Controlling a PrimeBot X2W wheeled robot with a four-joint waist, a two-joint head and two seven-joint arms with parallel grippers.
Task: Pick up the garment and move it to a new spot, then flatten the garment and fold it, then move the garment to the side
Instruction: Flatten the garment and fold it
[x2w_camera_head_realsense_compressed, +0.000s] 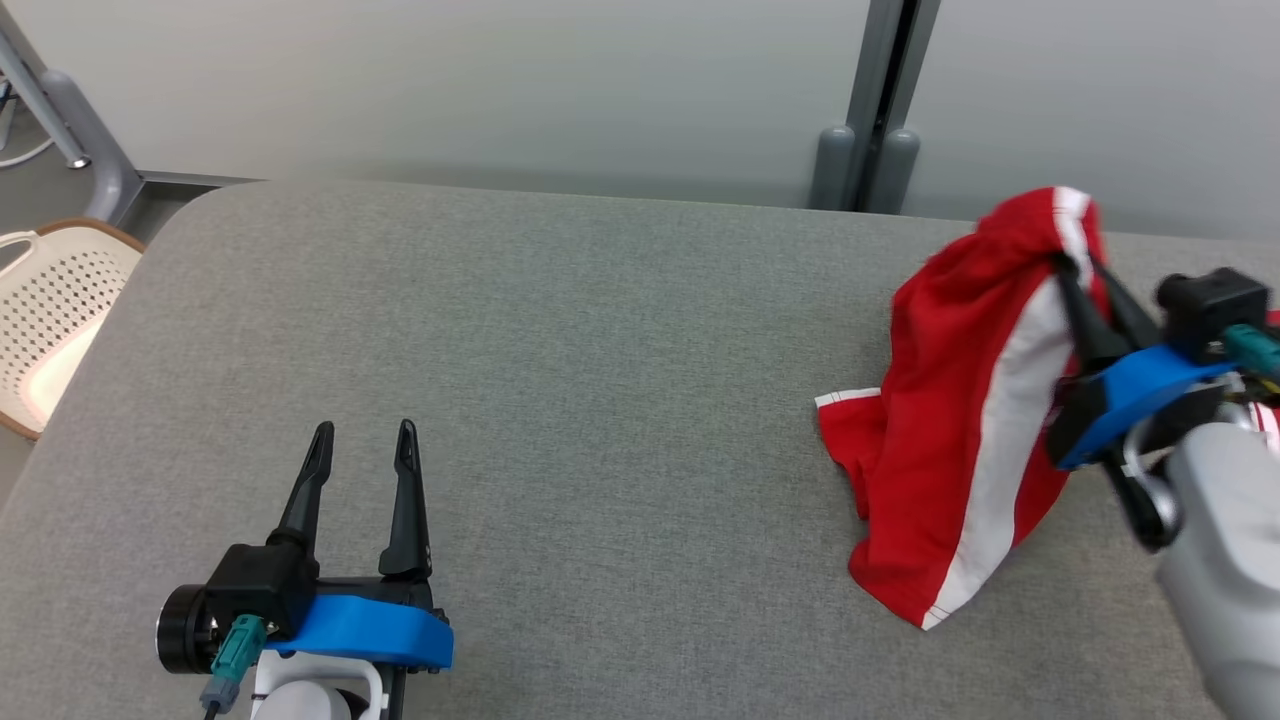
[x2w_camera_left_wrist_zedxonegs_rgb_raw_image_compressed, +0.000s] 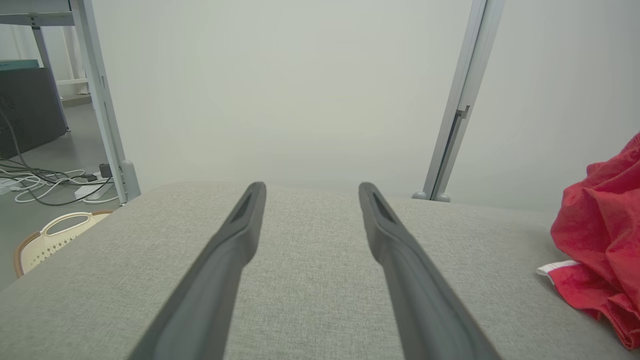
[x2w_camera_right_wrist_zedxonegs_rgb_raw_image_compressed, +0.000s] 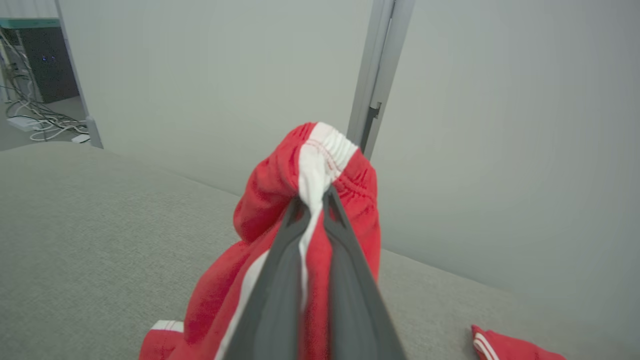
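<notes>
The garment (x2w_camera_head_realsense_compressed: 950, 420) is red cloth with a white side stripe and an elastic waistband. It is lifted at the right side of the grey table (x2w_camera_head_realsense_compressed: 600, 400), its lower part still trailing on the surface. My right gripper (x2w_camera_head_realsense_compressed: 1078, 265) is shut on the waistband, and in the right wrist view the fingers pinch the white stripe of the garment (x2w_camera_right_wrist_zedxonegs_rgb_raw_image_compressed: 310, 170) at my right gripper (x2w_camera_right_wrist_zedxonegs_rgb_raw_image_compressed: 312, 200). A red edge of the garment (x2w_camera_left_wrist_zedxonegs_rgb_raw_image_compressed: 600, 235) shows in the left wrist view. My left gripper (x2w_camera_head_realsense_compressed: 362, 435) hovers open and empty at the table's front left, seen also as my left gripper (x2w_camera_left_wrist_zedxonegs_rgb_raw_image_compressed: 310, 192).
A cream perforated basket (x2w_camera_head_realsense_compressed: 50, 320) stands on the floor left of the table. Grey partition panels with a metal post (x2w_camera_head_realsense_compressed: 880, 100) rise right behind the table's far edge. Cables (x2w_camera_left_wrist_zedxonegs_rgb_raw_image_compressed: 45, 182) lie on the floor at the far left.
</notes>
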